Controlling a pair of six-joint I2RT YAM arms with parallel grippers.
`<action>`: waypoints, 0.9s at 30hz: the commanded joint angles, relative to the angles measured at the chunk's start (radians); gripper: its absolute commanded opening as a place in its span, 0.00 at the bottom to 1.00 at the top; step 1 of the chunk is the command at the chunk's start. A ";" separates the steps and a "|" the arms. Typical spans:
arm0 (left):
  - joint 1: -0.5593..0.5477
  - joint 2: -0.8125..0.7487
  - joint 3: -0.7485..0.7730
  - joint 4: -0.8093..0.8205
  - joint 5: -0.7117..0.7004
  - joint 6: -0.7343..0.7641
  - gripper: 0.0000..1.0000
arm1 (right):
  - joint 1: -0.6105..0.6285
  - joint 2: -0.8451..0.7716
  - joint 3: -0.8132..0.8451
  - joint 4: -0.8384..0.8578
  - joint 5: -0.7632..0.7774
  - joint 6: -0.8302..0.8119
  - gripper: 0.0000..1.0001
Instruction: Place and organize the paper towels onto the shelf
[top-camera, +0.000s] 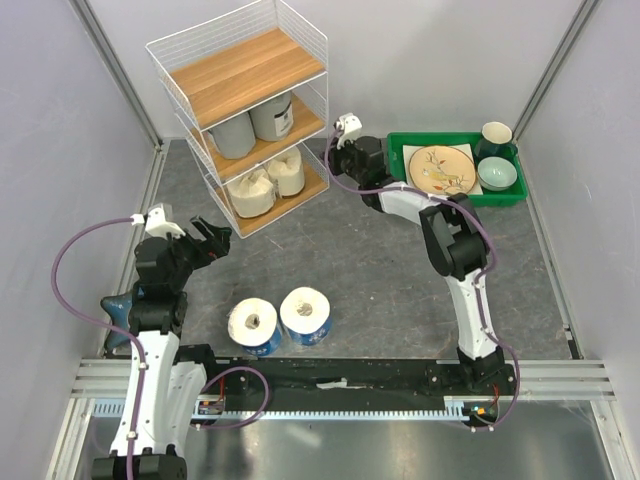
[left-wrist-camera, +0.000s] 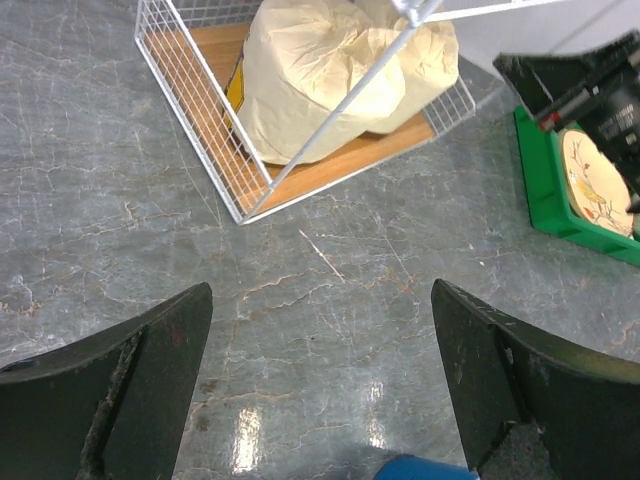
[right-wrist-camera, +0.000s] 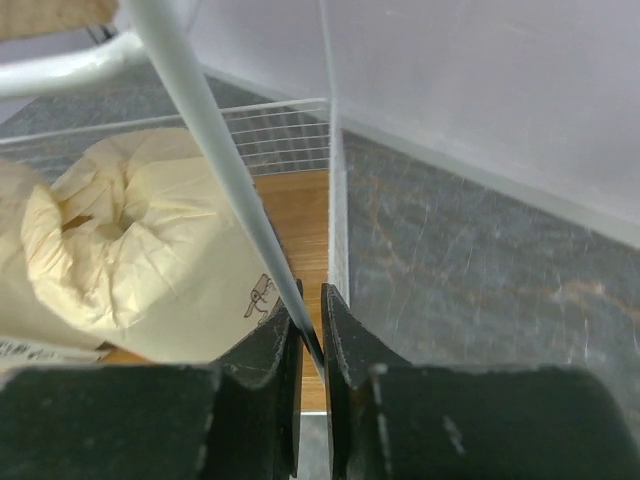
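Right wrist cam: right gripper (right-wrist-camera: 310, 335) pinched shut on shelf (right-wrist-camera: 210, 140) wire, so any arm pull may drag/tip it w/ cream rolls (right-wrist-camera: 110, 250); left gripper (left-wrist-camera: 320, 300) wide, empty.

The shelf (top-camera: 245, 75) is white wire with smooth wooden tiers; the rolls (left-wrist-camera: 310, 80) wear crinkled paper; the table (top-camera: 330, 260) shines.

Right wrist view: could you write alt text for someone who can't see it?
Two black jaws are pinched shut on a thin white wire of the shelf. Left of the wire, a cream paper towel roll sits on a wooden tier; to the right lie the grey table and a pale wall.
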 joint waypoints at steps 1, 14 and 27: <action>-0.003 -0.022 0.004 0.003 0.018 0.011 0.97 | -0.005 -0.190 -0.195 0.051 -0.034 0.026 0.00; -0.001 -0.071 0.020 -0.054 0.023 0.003 0.97 | 0.009 -0.563 -0.645 0.054 -0.066 -0.027 0.00; -0.003 -0.082 0.007 -0.048 0.023 0.014 0.98 | 0.009 -0.863 -0.930 -0.031 0.159 -0.032 0.00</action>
